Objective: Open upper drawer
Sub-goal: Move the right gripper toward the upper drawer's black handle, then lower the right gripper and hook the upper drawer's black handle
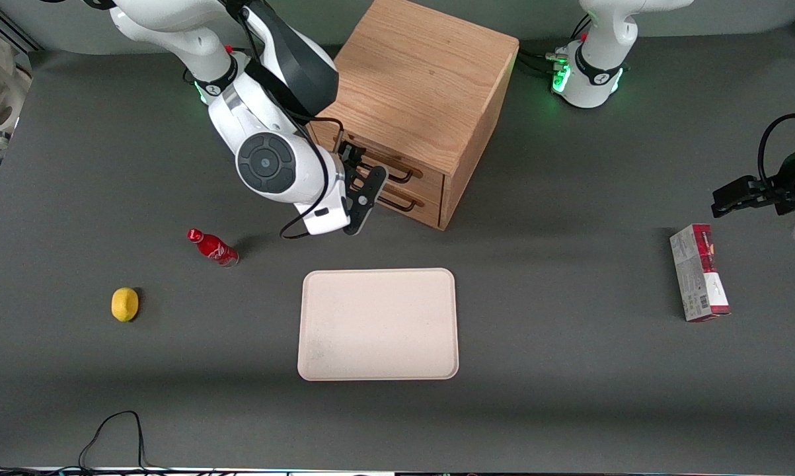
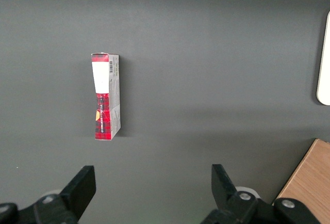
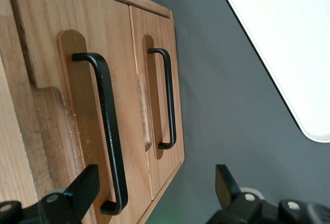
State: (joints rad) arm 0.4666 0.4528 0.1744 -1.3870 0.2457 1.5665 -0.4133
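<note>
Nearest the front camera: cream tray (image 1: 378, 324), flat on the dark grey table (image 1: 569, 396), well apart from the cabinet (image 1: 430, 86) above it in that view. Fingers (image 3: 82, 188) spread wide, holding nothing, touching nothing that can be made out. Gripper (image 1: 361, 192) hanging just in front of the cabinet's drawer faces, level with the handles, one fingertip close beside the end of the upper drawer's handle (image 3: 105, 131). Upper drawer (image 3: 82, 105) shut, flush with the light oak front, black wire handle standing proud of a routed recess. Lower drawer (image 3: 160, 105) directly beneath it, also shut, with its own thinner-looking black handle (image 3: 169, 100). Bare grey table between the drawer fronts and the tray edge (image 3: 278, 43), open room there for a drawer to slide out. Cabinet set at an angle on the table, one corner turned toward the front camera, wood-grain top unoccupied. Toward the working arm's end of the table: small red bottle (image 1: 213, 247) lying tilted on its side, and a yellow lemon (image 1: 125, 304) nearer the front camera than the bottle, both well clear of the cabinet. Toward the parked arm's end: red and white carton (image 1: 698, 272) lying flat, far from everything else. Black cable (image 1: 113, 436) looping at the table edge closest to the front camera.
</note>
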